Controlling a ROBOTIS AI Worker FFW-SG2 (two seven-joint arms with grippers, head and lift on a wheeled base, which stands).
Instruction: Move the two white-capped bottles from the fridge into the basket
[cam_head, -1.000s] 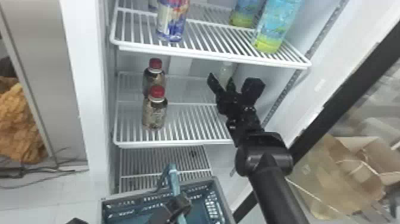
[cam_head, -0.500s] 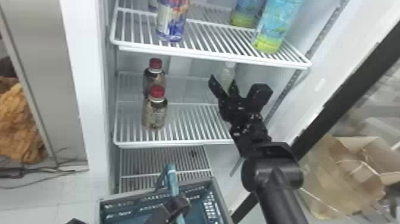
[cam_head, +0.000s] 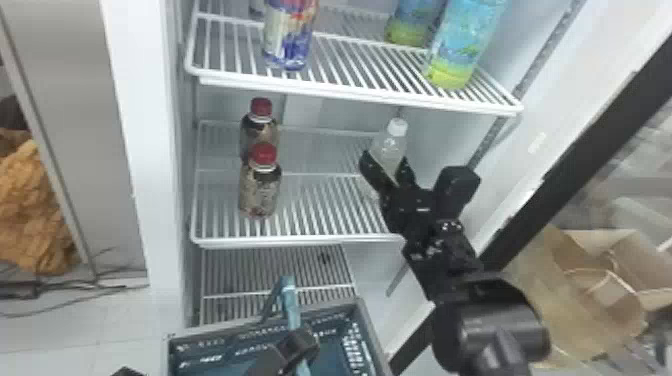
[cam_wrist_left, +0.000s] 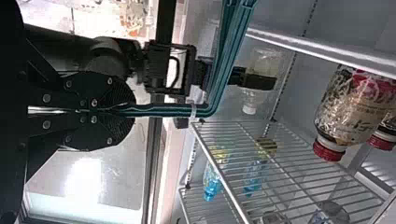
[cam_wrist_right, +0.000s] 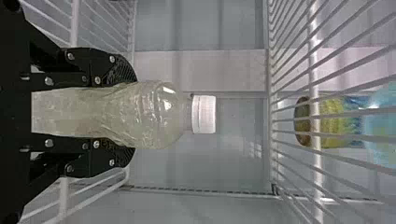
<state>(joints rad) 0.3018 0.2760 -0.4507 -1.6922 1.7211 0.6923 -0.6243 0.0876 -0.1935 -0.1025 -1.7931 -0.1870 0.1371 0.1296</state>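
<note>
Pick-up step in hand: right gripper (cam_wrist_right: 132, 114) closed about the waist of a white-capped bottle (cam_wrist_right: 156, 114), at the right of the middle shelf (cam_head: 300, 242). Left gripper (cam_wrist_left: 133, 110) clamped on the handle (cam_head: 291, 306) of the basket (cam_head: 373, 335), near and left of that bottle. Next move, judged: draw bottle nearer, clear shelf edge, lower past handle.

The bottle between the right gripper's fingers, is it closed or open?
Closed: the white cap sits on the neck of the bottle.
</note>
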